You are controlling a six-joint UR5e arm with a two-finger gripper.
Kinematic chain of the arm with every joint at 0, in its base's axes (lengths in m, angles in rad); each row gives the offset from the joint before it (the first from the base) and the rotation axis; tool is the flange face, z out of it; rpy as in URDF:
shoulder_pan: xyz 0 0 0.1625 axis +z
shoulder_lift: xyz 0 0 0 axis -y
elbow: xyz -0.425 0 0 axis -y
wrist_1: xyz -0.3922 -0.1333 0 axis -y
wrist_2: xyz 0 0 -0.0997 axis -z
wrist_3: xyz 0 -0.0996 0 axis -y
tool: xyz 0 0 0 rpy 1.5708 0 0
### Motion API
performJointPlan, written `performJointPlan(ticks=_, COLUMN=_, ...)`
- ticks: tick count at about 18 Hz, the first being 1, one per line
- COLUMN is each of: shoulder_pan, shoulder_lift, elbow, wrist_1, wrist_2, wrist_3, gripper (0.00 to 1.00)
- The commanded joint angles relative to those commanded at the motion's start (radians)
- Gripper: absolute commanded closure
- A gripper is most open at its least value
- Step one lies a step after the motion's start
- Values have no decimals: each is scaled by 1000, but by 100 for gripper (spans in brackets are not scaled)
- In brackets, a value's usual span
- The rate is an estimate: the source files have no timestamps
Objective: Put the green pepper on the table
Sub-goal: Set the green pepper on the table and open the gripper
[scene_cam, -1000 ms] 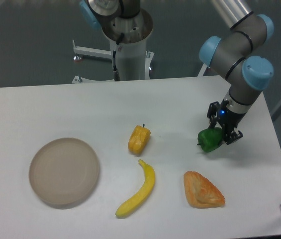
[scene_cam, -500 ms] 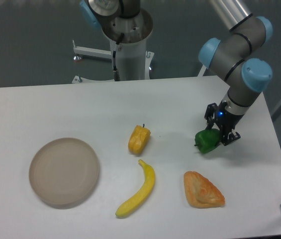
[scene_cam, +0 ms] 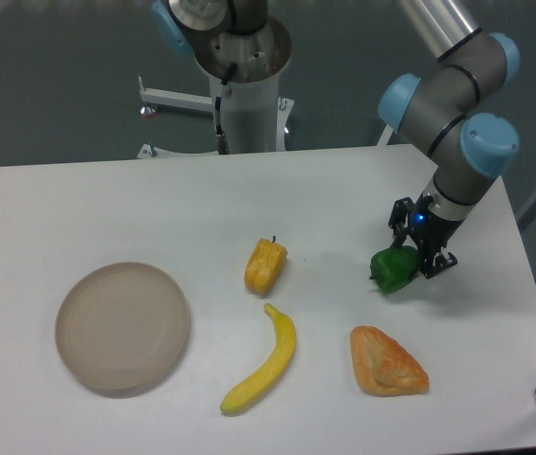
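Since a second ago, claw (scene_cam: 417,248) and green pepper (scene_cam: 393,269) have shifted slightly left and a touch lower; everything else on the desk (scene_cam: 78,209) lies as before.

Nearest the camera: a banana (scene_cam: 263,361), down and well to the left of the claw, curved, with one tip pointing up toward the yellow pepper. A golden pastry (scene_cam: 385,362) lies below the claw and slightly left, apart from the green pepper. A round beige plate (scene_cam: 122,326) sits far to the left of the claw and lower.

Mid desk: the yellow pepper (scene_cam: 265,264) lies well to the left of the claw at about the same level, stem up. The green pepper sits at the claw's lower-left side, between the dark fingers (scene_cam: 399,220). The claw is closed on it. Whether the pepper touches the desk surface or hangs just above it, I cannot tell.

Farther back: the arm (scene_cam: 457,114) rises up and right from the claw, grey with light blue joint caps. A white pedestal (scene_cam: 247,95) stands behind the desk's far edge, up and left of the claw.
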Motion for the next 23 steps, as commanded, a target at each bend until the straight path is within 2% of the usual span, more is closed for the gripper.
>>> performJointPlan(ticks=9, shoulder_pan=-3, shoulder_lift=-2, elbow=-2, wrist_1=5, wrist_2=2, wrist_3=-5, gripper=50)
performJointPlan(ticks=13, shoulder_pan=-3, shoulder_lift=-2, elbow=-2, wrist_1=5, wrist_2=2, wrist_3=-6, gripper=31)
performJointPlan(ticks=16, shoulder_pan=-5, shoulder_lift=-2, elbow=0, wrist_1=5, wrist_2=2, wrist_3=-6, gripper=23)
performJointPlan(ticks=19, shoulder_pan=-3, shoulder_lift=-2, elbow=8, wrist_1=5, wrist_2=2, wrist_3=-5, gripper=9)
performJointPlan(ticks=23, shoulder_pan=2, shoulder_lift=0, elbow=26, wrist_1=5, wrist_2=6, wrist_3=-5, gripper=1)
